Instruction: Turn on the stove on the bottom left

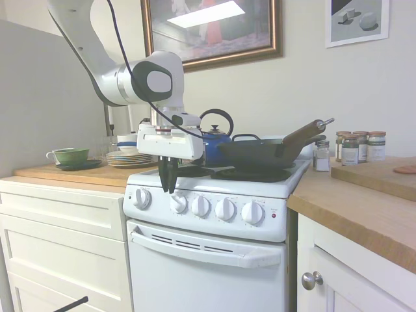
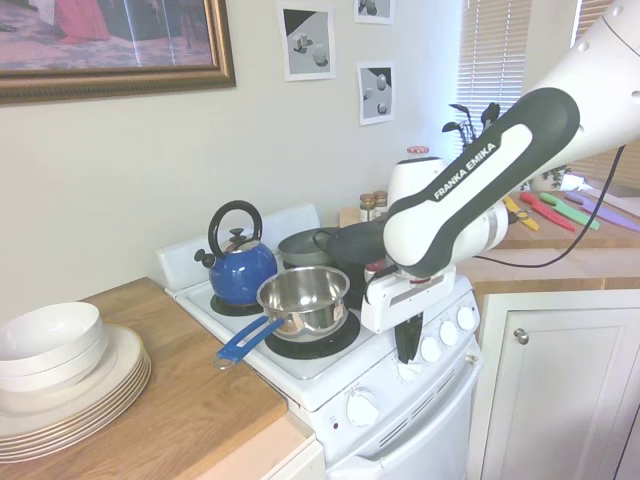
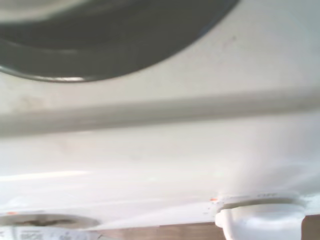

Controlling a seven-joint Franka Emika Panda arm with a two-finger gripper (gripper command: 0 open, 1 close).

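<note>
I stand in a kitchen with pale walls and a framed painting (image 1: 211,29) above a white electric range (image 1: 208,260) set between two wooden countertops (image 1: 364,208). White cabinets (image 1: 62,240) run under the counter on one side, where a stack of plates (image 2: 75,395) carries white bowls (image 2: 45,345), and a green cup (image 1: 70,155) sits on a saucer. On the far counter a row of spice jars (image 1: 357,146) stands against the wall. The cooktop is crowded: a blue kettle (image 2: 238,265) on a rear burner, a dark skillet (image 1: 260,153) with a long handle at the other side, and a steel saucepan (image 2: 303,298) with a blue handle, empty as far as I can see. That saucepan rests on the stove on the bottom left (image 2: 312,342), the narrower black coil burner at the front of the cooktop. My gripper (image 1: 168,188) points down over the front edge just in front of that burner, its tips at the control panel by the row of white knobs (image 1: 224,209), between the end knob and the next one. The fingers are drawn close together with nothing between them. In the wrist view, which is blurry, a white knob (image 3: 261,220) shows close below me, and the dark curved edge is probably the burner's rim.
</note>
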